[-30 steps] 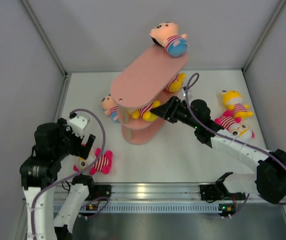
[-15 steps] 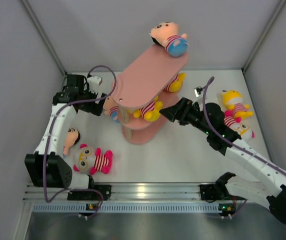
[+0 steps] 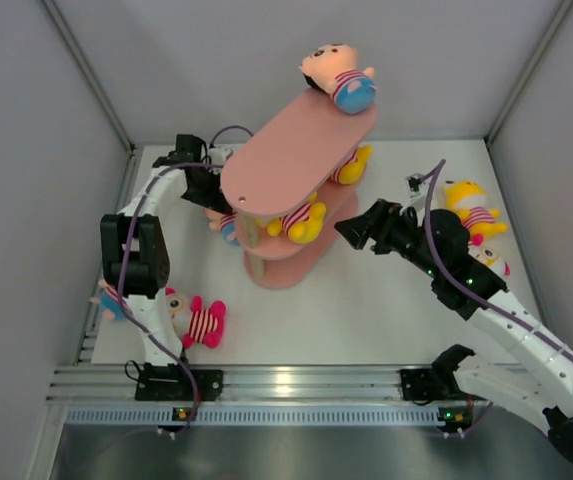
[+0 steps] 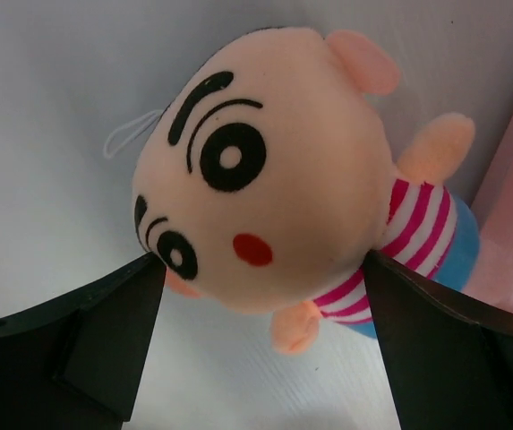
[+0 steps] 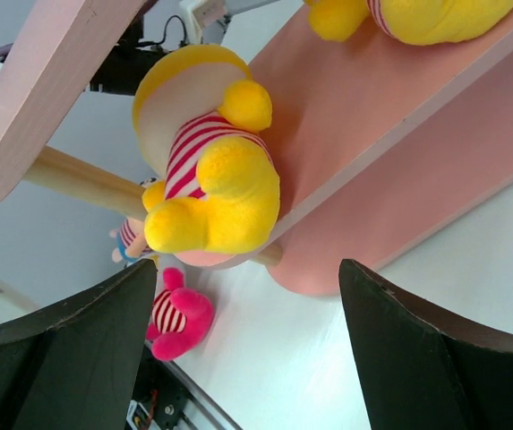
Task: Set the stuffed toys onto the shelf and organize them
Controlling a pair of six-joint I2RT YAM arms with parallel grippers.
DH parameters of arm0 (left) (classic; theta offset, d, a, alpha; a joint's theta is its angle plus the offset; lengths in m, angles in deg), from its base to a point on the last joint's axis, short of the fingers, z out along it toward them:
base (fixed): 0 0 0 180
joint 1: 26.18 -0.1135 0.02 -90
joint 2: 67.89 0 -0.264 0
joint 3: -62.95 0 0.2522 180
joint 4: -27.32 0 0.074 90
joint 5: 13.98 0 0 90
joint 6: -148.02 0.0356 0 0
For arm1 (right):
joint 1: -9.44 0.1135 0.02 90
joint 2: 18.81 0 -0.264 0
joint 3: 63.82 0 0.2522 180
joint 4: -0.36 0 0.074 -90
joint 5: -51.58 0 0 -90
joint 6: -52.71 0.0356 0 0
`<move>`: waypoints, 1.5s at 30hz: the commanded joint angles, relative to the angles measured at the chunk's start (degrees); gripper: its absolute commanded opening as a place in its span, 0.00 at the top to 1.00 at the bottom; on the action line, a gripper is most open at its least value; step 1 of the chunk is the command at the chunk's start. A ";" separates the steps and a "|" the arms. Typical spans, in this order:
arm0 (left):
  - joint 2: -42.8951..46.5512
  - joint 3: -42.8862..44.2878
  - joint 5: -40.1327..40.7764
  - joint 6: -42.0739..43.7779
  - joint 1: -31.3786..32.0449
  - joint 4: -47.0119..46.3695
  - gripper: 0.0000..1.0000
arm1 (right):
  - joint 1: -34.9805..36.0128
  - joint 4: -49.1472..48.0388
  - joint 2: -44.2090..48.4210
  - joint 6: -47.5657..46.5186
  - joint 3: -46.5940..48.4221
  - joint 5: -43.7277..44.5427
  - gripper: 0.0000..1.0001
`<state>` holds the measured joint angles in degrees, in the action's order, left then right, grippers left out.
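Note:
The salmon-pink shelf [image 3: 288, 160] stands mid-table. A peach-headed doll [image 3: 338, 78] lies on its top tier, and two yellow toys [image 3: 301, 218] [image 3: 351, 165] sit on the middle tier. My left gripper [image 3: 210, 192] is open just left of the shelf, its fingers either side of a peach doll [image 4: 274, 170] lying on the table, with the fingertips [image 4: 144, 287] at its head and striped shirt. My right gripper [image 3: 352, 230] is open and empty, a short way right of the shelf. In the right wrist view the near yellow toy [image 5: 207, 170] sits free on the tier edge.
A pink toy [image 3: 198, 322] lies front left, and another doll [image 3: 106, 298] is partly hidden behind the left arm's base. A yellow toy [image 3: 471, 212] and a pink white-faced toy [image 3: 486, 258] lie at the right, partly under my right arm. Grey walls close in the sides and back.
My left arm swung from the front left to the back and reached the doll beside the shelf. My right gripper opened, left the yellow toy on the middle tier and pulled back to the right.

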<state>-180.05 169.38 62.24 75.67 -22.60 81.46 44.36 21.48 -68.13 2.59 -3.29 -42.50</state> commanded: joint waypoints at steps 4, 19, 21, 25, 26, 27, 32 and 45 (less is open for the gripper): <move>-4.74 4.99 12.52 -2.53 2.76 -2.41 0.56 | -0.73 2.75 -0.34 -2.96 4.48 1.44 0.18; 41.08 -11.89 23.80 -5.26 -1.64 -1.62 1.00 | -0.38 7.85 6.52 -9.73 12.90 -1.28 0.21; 46.30 -9.71 22.84 -5.69 -1.64 1.09 1.00 | 0.06 7.68 6.43 -10.70 14.40 -2.33 0.21; 56.76 -1.97 15.99 -8.06 -1.64 8.65 1.00 | 3.30 5.48 3.19 -11.93 19.92 -4.10 0.21; 58.09 -0.83 14.76 -8.50 -1.64 9.45 1.00 | 4.36 5.22 2.13 -12.28 21.34 -3.84 0.21; 59.41 0.92 11.44 -9.03 -1.64 10.06 1.00 | 5.85 4.78 -0.57 -13.67 23.01 -2.18 0.21; 64.17 5.59 6.23 -12.27 -1.64 13.14 1.00 | 23.86 1.27 -11.65 -21.33 37.06 3.72 0.17; 65.93 6.92 -2.65 -14.66 -1.82 13.76 1.00 | 33.20 -9.99 -40.85 -12.54 55.00 -3.57 0.14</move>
<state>-113.87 175.78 63.07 62.42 -24.31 96.08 75.88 17.15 -107.90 -11.68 46.12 -44.38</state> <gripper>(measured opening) 0.054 0.858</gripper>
